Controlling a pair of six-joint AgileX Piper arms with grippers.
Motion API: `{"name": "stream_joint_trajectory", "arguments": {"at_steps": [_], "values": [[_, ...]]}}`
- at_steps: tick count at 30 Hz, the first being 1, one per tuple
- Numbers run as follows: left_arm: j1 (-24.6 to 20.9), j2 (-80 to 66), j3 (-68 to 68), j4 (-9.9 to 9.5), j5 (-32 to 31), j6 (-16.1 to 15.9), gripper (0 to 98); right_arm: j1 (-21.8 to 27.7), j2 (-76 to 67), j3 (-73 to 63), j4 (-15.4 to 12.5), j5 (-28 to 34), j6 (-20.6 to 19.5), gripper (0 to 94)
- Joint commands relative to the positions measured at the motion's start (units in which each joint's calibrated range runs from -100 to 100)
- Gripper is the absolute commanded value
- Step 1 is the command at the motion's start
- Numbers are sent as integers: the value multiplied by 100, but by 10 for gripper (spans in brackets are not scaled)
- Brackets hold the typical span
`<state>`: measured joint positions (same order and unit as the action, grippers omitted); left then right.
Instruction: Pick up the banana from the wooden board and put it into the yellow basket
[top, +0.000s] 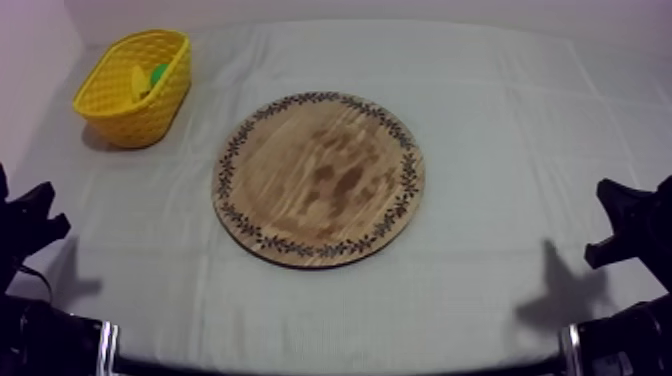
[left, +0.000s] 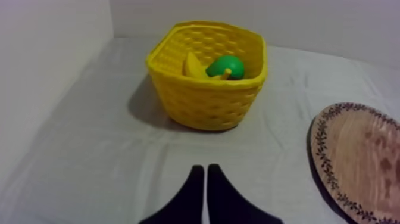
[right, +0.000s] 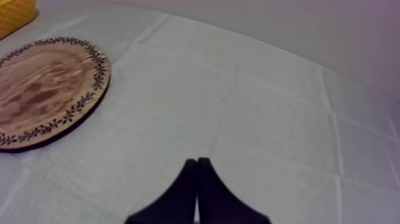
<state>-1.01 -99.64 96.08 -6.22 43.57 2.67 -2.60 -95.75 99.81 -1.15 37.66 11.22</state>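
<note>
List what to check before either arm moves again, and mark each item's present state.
1. The round wooden board with a patterned rim carries no fruit: ok.
2. The yellow toy banana lies inside the yellow basket, beside a green toy fruit: ok.
3. The basket stands upright on the grey-white cloth, apart from the board: ok.
4. The left gripper is shut on nothing, short of the basket: ok.
5. The right gripper is shut on nothing, over bare cloth beside the board: ok.
6. Whether anything else lies deeper in the basket: cannot tell.
</note>
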Motion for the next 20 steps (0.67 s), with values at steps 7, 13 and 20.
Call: {"name": "stream_joint_trajectory", "arguments": {"at_steps": [7,13,20], "values": [[-302,-10,138,116,-340,-269,0,0,0,-3,0,0,3,3],[-345,-10,194,146,-506,-353,0,0,0,-3,0,0,1,3],[-351,-10,212,154,-565,-465,0,0,0,-3,0,0,-1,3]]}}
